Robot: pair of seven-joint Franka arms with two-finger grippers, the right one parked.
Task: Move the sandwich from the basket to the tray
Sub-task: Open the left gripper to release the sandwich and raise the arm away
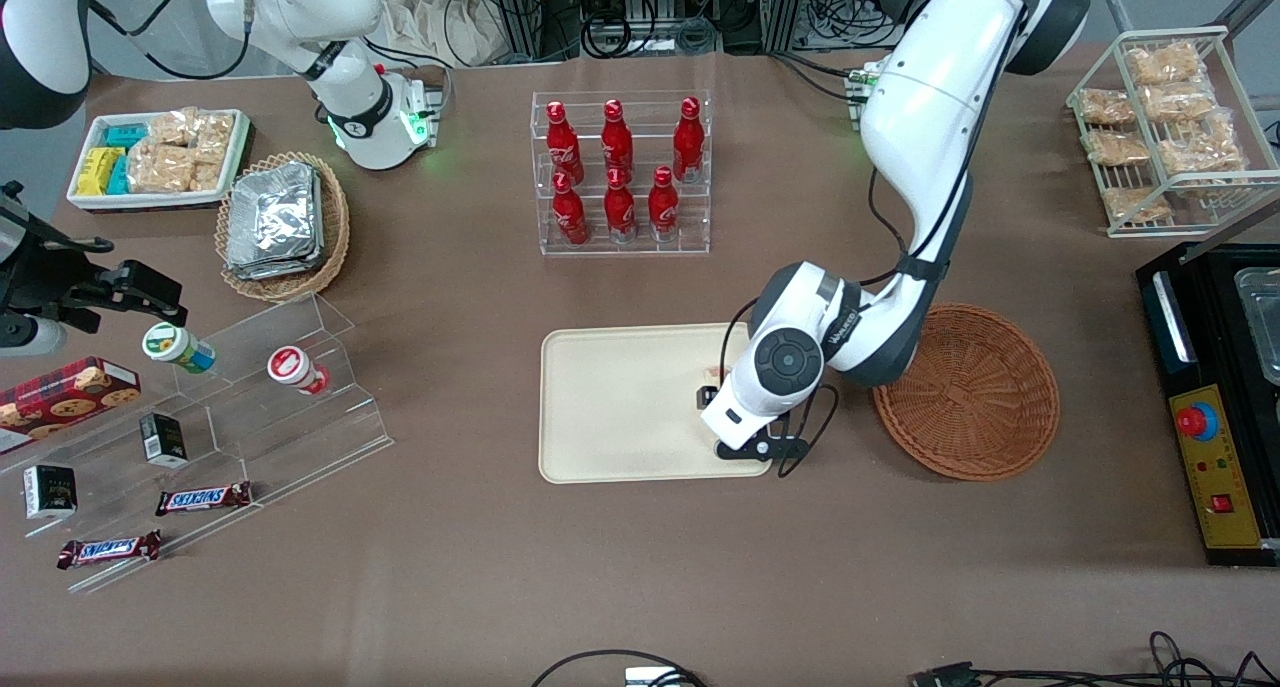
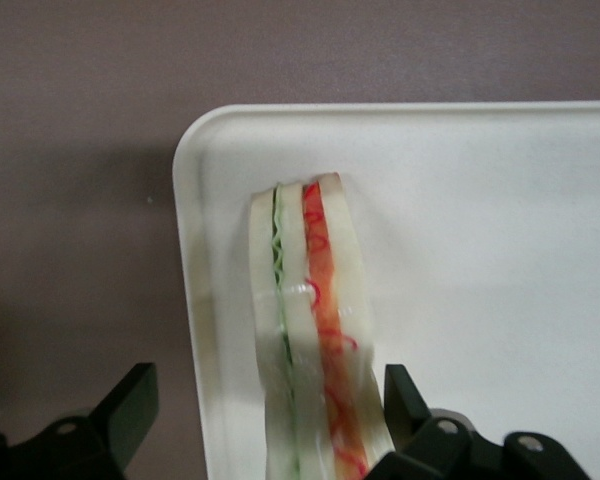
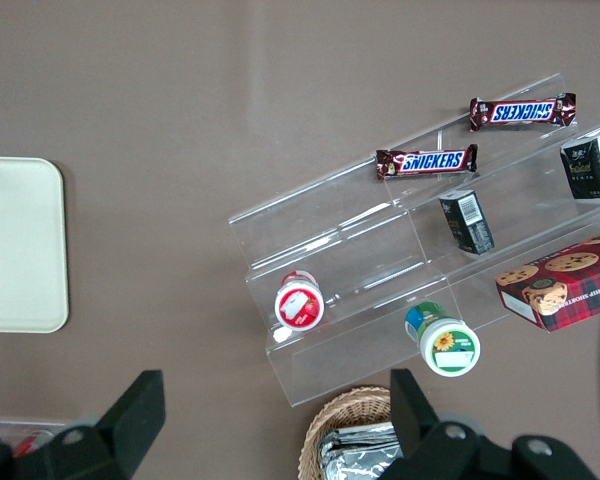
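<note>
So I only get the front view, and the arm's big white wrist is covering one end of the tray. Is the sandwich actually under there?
Observer: Yes. The wrist view shows the sandwich sitting on the tray, close to a rounded corner.
Operator: Is the gripper holding it?
Observer: No. The gripper is open and straddles the sandwich. One of its fingers hangs over the table, outside the tray's rim.
Operator: Which way is it facing?
Observer: Its filling edge faces the wrist camera, with a green stripe and an orange-red stripe between layers of white bread.
</note>
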